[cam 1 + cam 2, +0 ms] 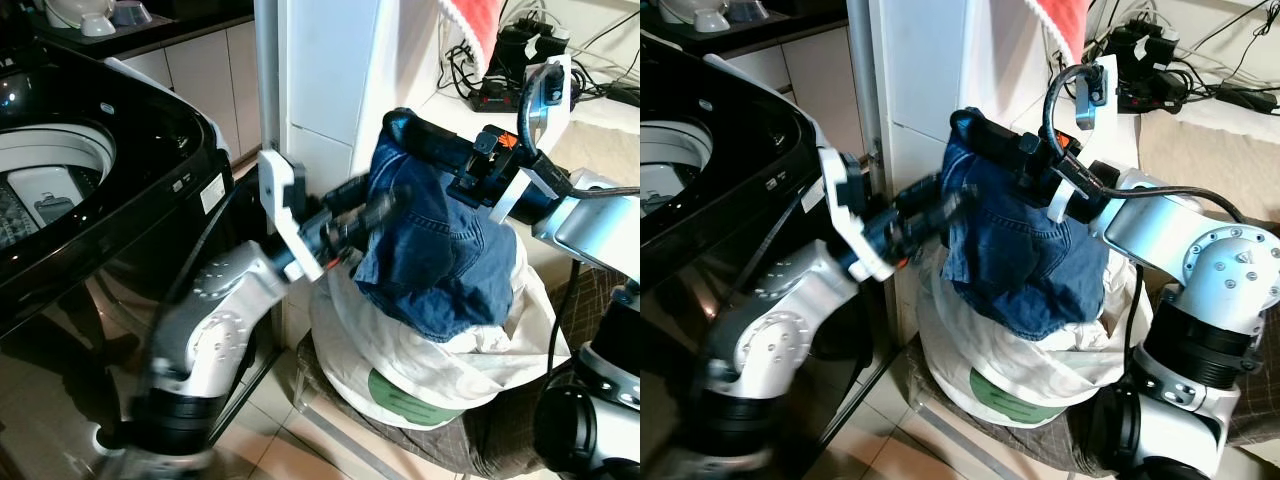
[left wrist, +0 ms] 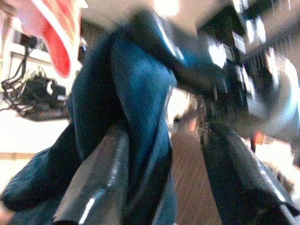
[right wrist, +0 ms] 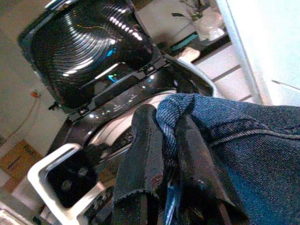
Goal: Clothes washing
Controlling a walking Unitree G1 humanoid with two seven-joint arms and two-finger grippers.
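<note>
item: denim garment (image 1: 440, 240), centre frame, hanging above the white laundry bag (image 1: 420, 370); right claw (image 3: 164, 154) pinched on its upper edge; left claw (image 2: 159, 164) fingers apart, astride a fold. washer tub (image 1: 55, 185) lies upper left, nearer the left arm.

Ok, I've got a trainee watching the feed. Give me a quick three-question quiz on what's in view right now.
1. True or false: the right pincer is shut on the denim garment.
2. Where does the garment's lower part rest? A) in the washer drum B) on the white laundry bag C) on the floor
3. Is the washing machine lid up or down?

Key: 1 true, denim is pinched between its fingers. 2 B. 3 up, with the drum exposed; the left pincer has denim between its fingers, which stand apart.
</note>
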